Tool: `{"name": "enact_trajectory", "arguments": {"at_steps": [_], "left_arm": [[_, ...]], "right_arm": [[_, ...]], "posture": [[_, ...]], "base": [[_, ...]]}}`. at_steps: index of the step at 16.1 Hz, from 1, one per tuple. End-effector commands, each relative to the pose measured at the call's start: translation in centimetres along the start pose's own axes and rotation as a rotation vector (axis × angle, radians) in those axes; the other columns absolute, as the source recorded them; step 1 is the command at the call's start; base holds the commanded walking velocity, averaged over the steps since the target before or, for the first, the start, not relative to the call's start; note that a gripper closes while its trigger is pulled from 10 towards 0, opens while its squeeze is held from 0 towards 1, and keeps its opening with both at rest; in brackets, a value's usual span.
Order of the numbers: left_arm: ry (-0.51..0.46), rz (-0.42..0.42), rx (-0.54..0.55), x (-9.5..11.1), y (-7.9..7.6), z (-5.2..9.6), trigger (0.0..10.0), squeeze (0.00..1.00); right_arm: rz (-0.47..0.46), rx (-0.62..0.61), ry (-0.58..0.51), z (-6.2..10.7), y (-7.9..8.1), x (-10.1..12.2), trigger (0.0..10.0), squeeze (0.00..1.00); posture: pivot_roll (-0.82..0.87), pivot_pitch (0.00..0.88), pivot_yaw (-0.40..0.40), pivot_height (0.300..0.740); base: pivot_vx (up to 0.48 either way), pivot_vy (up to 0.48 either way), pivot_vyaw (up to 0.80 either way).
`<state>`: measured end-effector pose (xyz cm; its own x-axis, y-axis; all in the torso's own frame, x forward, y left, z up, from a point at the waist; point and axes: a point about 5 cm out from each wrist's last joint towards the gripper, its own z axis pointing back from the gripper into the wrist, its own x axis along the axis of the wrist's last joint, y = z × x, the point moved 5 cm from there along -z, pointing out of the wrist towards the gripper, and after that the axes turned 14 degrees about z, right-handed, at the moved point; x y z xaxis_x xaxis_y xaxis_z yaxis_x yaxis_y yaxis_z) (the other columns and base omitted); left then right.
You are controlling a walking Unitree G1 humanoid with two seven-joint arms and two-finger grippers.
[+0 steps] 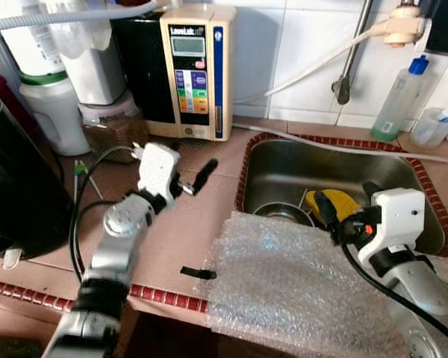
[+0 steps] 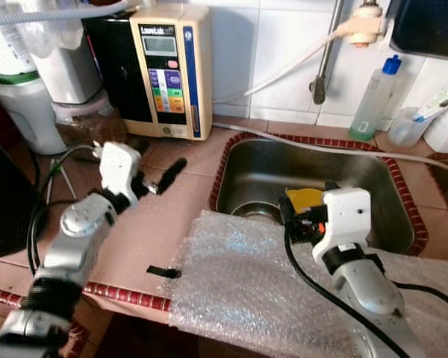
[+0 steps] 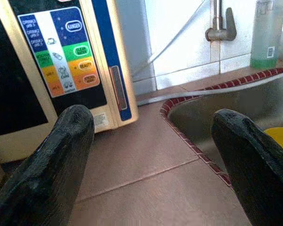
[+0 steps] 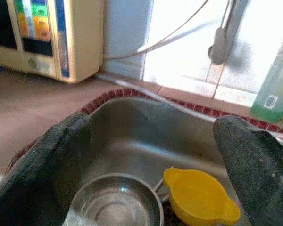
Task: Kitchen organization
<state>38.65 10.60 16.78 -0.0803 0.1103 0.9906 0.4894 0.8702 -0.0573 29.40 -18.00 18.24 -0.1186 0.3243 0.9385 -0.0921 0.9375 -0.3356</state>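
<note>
Right wrist view puts your released right end effector [image 4: 146, 165] above the yellow bowl [image 4: 200, 197] in the sink [image 1: 284, 168]; descend straight, straddling its rim. Left end effector [image 3: 151, 160] hovers released.

The tiled counter [image 1: 187, 224] carries bubble wrap [image 1: 291, 283], a water ionizer [image 1: 198, 71] and black cables [image 1: 78, 224].

Pretty typical kitchen corner here: white tiled wall [image 1: 306, 52] across the top of the frame, brown tiled countertop [image 1: 187, 224] edged with a red-and-white trim strip [image 1: 164, 297] along the bottom. A steel sink [image 1: 284, 175] sits center-right. Bright light washes out the upper right.
</note>
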Motion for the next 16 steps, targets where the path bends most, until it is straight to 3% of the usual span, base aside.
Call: {"name": "enact_trajectory", "arguments": {"at_steps": [1, 3, 6, 9, 10, 12, 16], "left_arm": [[-0.003, -0.003, 0.026, 0.2, 0.2, 0.3, 10.0, 0.0], [0.017, 0.042, 0.076, -0.5, 0.1, 1.3, 10.0, 0.0], [0.042, 0.045, 0.088, -0.4, -0.4, 1.9, 10.0, 0.0], [0.022, 0.038, 0.076, -0.1, -0.7, 1.8, 10.0, 0.0], [0.001, -0.017, 0.103, 0.4, -0.2, 1.6, 10.0, 0.0], [0.014, -0.002, 0.123, 0.6, 0.3, 1.2, 10.0, 0.0], [0.026, 0.003, 0.119, 0.5, -0.1, 1.0, 10.0, 0.0]], "right_arm": [[-0.001, -0.052, -0.031, 0.0, -0.8, 0.9, 10.0, 0.0], [-0.013, -0.135, -0.02, 0.3, -2.0, 0.7, 10.0, 0.0], [-0.034, -0.205, 0.001, 0.7, -2.9, 0.2, 10.0, 0.0], [-0.048, -0.241, 0.012, 0.8, -3.2, -0.1, 10.0, 0.0], [-0.058, -0.241, 0.01, 0.7, -3.1, -0.1, 10.0, 0.0], [-0.078, -0.254, 0.011, 0.7, -3.3, -0.3, 10.0, 0.0], [-0.084, -0.258, 0.014, 0.6, -3.1, -0.3, 10.0, 0.0]], "posture": [[0.02, 0.0, 0.032, 0.74], [0.03, 0.0, 0.028, 0.74], [0.04, 0.0, 0.018, 0.74], [0.04, 0.0, 0.028, 0.74], [0.04, 0.0, 0.034, 0.74], [0.04, 0.001, 0.04, 0.74], [0.04, 0.009, 0.045, 0.74]], "base": [[0.0, 0.0, 0.0], [0.0, 0.0, 0.0], [0.0, 0.0, 0.38], [0.0, 0.0, 0.62], [0.0, 0.0, 0.63], [0.0, 0.0, 0.0], [0.0, 0.0, 0.0]]}}
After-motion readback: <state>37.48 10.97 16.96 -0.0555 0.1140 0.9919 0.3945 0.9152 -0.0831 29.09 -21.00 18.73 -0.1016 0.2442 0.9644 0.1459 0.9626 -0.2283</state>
